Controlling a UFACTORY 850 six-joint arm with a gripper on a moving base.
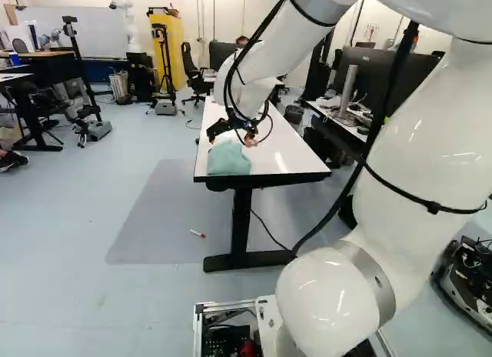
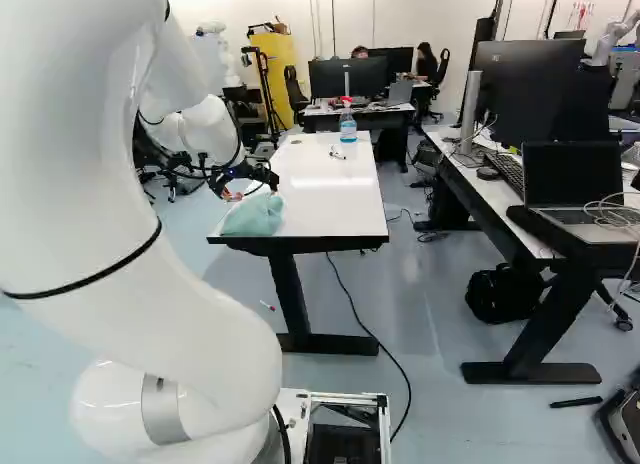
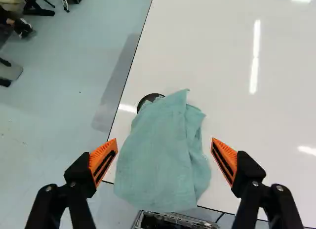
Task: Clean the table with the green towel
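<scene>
The gripper (image 1: pixel 237 132) hangs above the near end of the white table (image 1: pixel 284 151). A crumpled green towel (image 1: pixel 228 159) lies at that table's near left corner, just in front of the gripper in the left base view. In the wrist view the gripper (image 3: pixel 164 162) stands wide open, with the towel (image 3: pixel 160 155) lying below and between its orange-padded fingers, touched by neither as far as I can tell. A dark round thing (image 3: pixel 148 100) is partly covered by the towel's far end.
Farther along the tabletop stand a spray bottle (image 2: pixel 347 122) and a small item (image 2: pixel 337 153). A desk with monitors and a laptop (image 2: pixel 573 184) is to the right. A red-and-white marker (image 1: pixel 197 234) lies on the floor left of the table leg.
</scene>
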